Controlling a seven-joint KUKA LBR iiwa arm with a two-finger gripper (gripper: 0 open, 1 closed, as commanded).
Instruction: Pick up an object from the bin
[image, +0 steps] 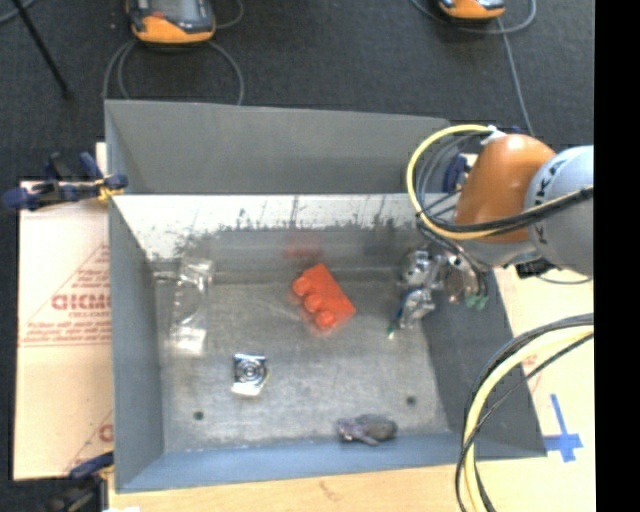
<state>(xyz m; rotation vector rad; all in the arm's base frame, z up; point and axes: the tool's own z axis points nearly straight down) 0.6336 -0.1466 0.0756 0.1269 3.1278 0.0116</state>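
Grey lump (366, 430) at 6 o'clock; silver bit (249, 374) at 7; orange studded brick (323, 297) mid-bin, nearest the jaws at 3; likely light, rigid, slick; best pinched across flat long sides; jaws open or closed: cannot tell.

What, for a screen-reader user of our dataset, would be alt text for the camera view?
The gripper hangs at the right side of a grey metal bin, apart from an orange studded block at the centre. A clear plastic piece lies at left, a small silvery item front-left, a dark lump by the front wall.
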